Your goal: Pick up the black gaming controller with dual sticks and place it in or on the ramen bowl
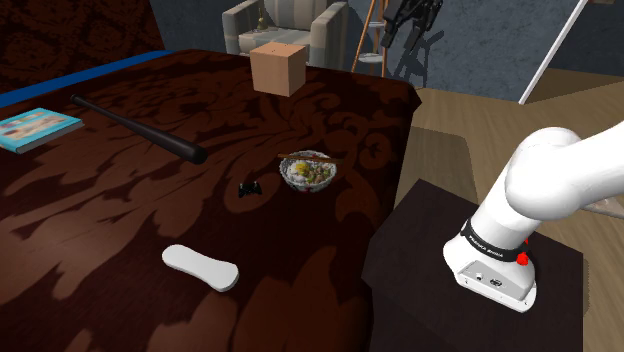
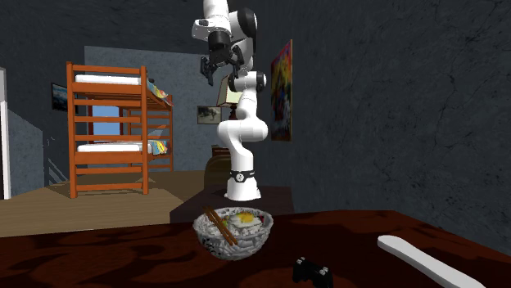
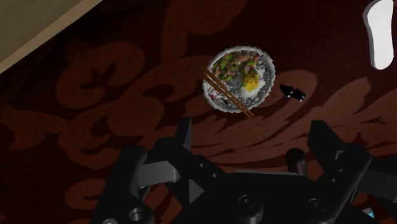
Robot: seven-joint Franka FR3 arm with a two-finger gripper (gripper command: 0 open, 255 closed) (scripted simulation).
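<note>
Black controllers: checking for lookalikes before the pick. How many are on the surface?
1. The black controller lies beside the ramen bowl, apart from it, on the shoulder view's left. The box could hide another.

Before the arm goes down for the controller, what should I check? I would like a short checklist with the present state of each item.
1. Gripper open: ok, its fingers stand apart with nothing between them.
2. Controller free to take: ok, it lies on the table beside the bowl, not touching it.
3. Gripper near the controller: not ok, it hangs high above the table, far from it.
4. Nothing crowding the controller: ok, the white flat thing lies well apart.
5. Room in the bowl: cannot tell, food fills it and chopsticks lie across it.
</note>
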